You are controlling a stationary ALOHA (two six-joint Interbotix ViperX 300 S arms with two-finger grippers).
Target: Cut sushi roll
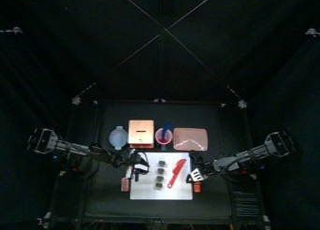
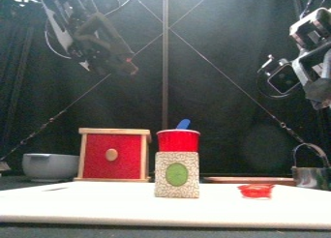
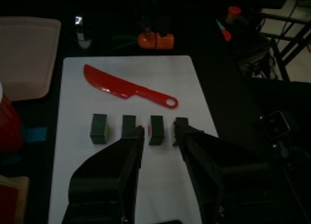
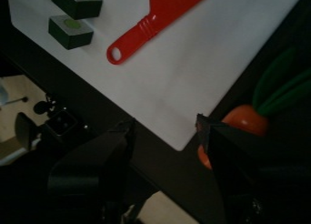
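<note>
The sushi roll [image 3: 137, 128] (already in four pieces) lies crosswise just ahead of the empty, wide-open left gripper [image 3: 162, 153], nearer than the right gripper [image 4: 165, 141], also open and empty.

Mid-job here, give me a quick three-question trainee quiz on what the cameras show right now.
1. True or false: the red knife lies flat on the white board.
2. How many sushi pieces stand in the row beside the knife?
3. The right pincer is: A) open and empty, B) shut on the knife, C) shut on a sushi piece.

Key: 1 true. 2 four. 3 A.
</note>
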